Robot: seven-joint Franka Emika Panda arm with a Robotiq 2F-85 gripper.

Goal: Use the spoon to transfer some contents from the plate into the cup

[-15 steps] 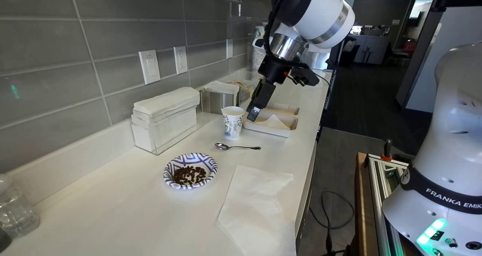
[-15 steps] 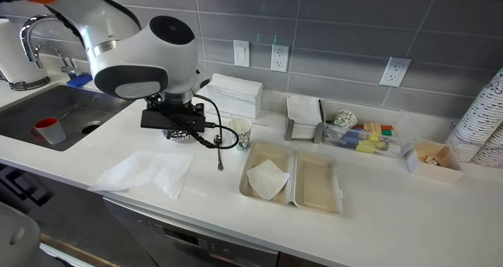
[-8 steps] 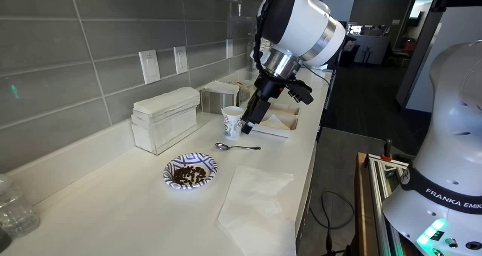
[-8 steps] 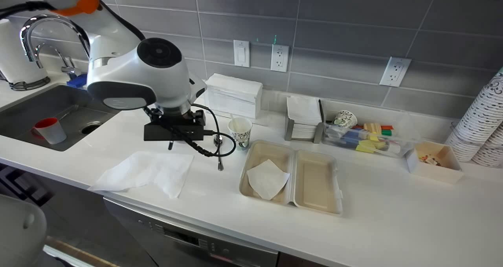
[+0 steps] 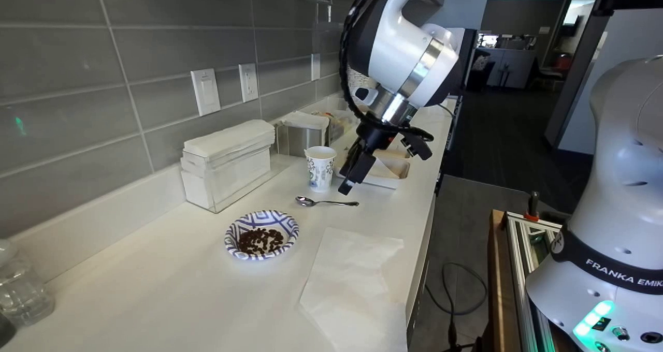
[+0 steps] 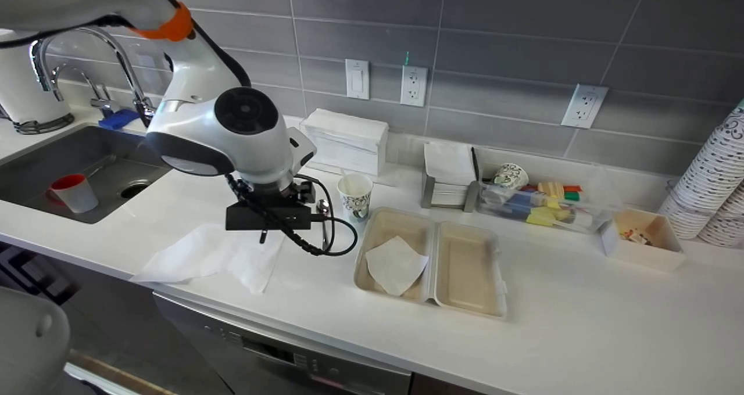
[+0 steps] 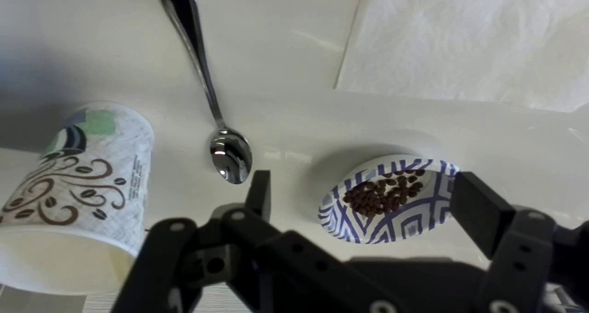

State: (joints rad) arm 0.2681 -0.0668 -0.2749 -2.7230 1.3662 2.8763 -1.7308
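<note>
Both fingers [image 7: 481, 211] apart, the empty claw [image 7: 363, 195] now hangs lower, the spoon [image 7: 205, 78] at its ten o'clock in the wrist view, so pickup seems near.

The spoon [image 7: 211, 96] lies between upright cup [image 7: 92, 170] and plate [image 7: 412, 217] of brown bits [image 7: 378, 197].

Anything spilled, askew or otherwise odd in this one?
No spill shows: the contents sit within the plate. Slightly untidy: a wrinkled napkin sheet lies loose on the counter, apart from the stacked napkins, and another paper cup sits tilted in the clear bin, unlike the upright cup by the spoon.
</note>
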